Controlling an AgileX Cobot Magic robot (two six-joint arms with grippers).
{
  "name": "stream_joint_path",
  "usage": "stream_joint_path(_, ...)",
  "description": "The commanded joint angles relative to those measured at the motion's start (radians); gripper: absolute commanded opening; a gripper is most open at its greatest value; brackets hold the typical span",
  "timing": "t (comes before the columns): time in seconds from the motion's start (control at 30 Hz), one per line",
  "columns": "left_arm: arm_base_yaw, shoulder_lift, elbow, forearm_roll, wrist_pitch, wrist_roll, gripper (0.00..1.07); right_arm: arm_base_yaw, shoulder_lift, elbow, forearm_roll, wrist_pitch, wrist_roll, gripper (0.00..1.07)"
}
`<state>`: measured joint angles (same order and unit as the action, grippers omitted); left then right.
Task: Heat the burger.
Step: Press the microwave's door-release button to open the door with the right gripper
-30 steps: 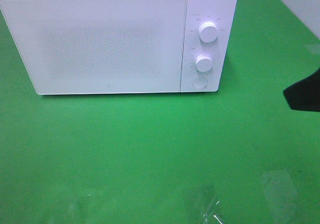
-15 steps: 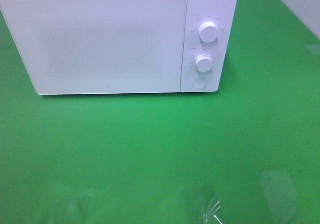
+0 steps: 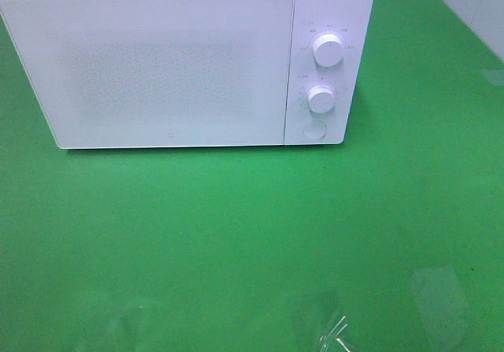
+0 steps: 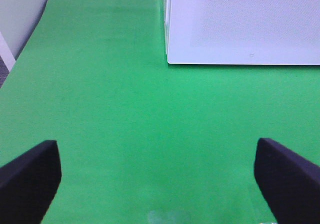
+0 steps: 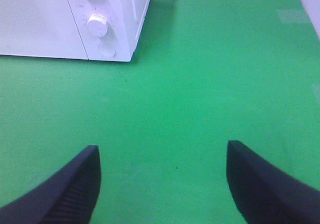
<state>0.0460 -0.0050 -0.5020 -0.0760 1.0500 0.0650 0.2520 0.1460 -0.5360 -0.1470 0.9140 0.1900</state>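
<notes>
Notably, the burger showed in no view, so which arm lay nearer could not be told; the left gripper point(image 4: 155, 145) and the right gripper point(image 5: 162, 148) both gaped empty, facing the closed microwave point(image 3: 173, 61) at the high view's upper left.

Microwave point(image 3: 169, 68) dial markings point(image 3: 327, 31) too small to read.
</notes>
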Motion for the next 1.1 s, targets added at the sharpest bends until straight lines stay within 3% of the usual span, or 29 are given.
stream_joint_path(0.03, 0.004, -0.021, 0.003, -0.005, -0.008, -0.002, 0.98, -0.008, -0.038, 0.003, -0.003, -0.011, -0.007, 0.68)
stream_joint_path(0.3, 0.004, -0.021, 0.003, -0.005, -0.008, -0.002, 0.98, -0.099, -0.159, 0.003, 0.002, -0.011, -0.003, 0.68)
stream_joint_path(0.53, 0.004, -0.021, 0.003, -0.005, -0.008, -0.002, 0.98, -0.099, -0.177, 0.03, -0.003, 0.096, 0.016, 0.68)
stream_joint_path(1.1, 0.004, -0.021, 0.003, -0.005, -0.008, -0.002, 0.98, -0.099, -0.177, 0.026, 0.0, 0.094, 0.016, 0.67)
